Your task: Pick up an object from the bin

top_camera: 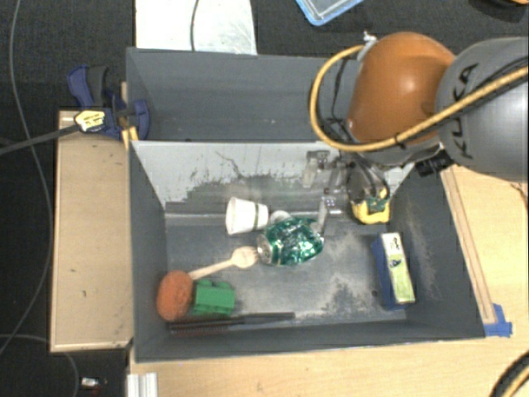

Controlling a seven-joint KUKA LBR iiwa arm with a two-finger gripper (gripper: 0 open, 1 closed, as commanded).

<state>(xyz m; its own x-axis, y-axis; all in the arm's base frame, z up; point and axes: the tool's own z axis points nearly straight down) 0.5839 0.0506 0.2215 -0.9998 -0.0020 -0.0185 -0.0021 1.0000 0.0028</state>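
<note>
My gripper (324, 208) hangs under the orange wrist cover in the back middle of the bin, just above and to the right of a crumpled green and silver can (291, 242). The can lies on the bin floor. A white paper cup (246, 216) lies on its side left of the can. A small yellow object (369, 210) sits just right of the gripper, partly hidden by the arm.
A wooden spoon (221, 265) points toward the front left. An orange-brown ball (173, 294), a green block (213, 298) and a black stick (231, 321) lie along the front wall. A blue and yellow-green box (393, 269) lies at the right.
</note>
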